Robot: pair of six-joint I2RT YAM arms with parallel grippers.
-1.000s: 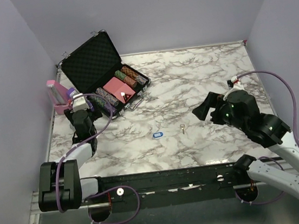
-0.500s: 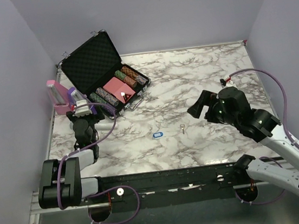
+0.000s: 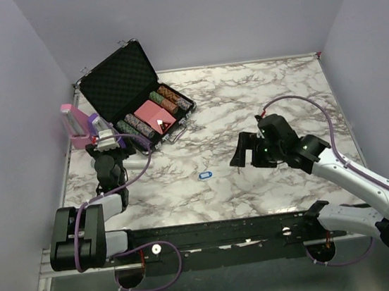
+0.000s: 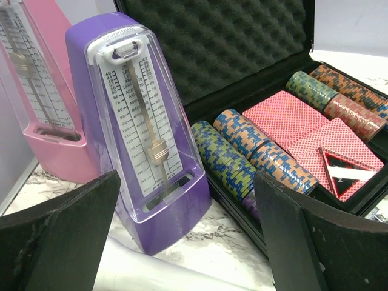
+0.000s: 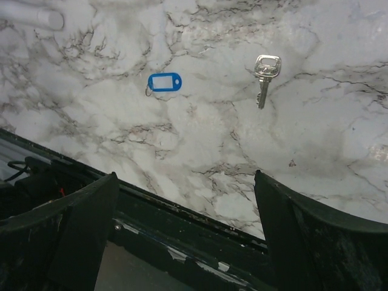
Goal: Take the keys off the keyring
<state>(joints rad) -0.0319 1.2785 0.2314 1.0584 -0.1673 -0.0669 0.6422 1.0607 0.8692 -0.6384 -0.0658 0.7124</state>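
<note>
The key lies on the marble table, upper centre-right of the right wrist view, apart from the keyring at its left. The right pincer hovers released and empty. Farther back, the left pincer, also released, faces a purple metronome.

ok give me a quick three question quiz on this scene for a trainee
1. True or false: the small silvery metal key lies apart from the oval blue plastic tag.
2. What stands beside the open black foam-lined case? A) purple plastic metronome B) key C) tag
3. Fill in: the right gripper's jaws stand ____.
Key: 1 true; 2 A; 3 open.
</note>
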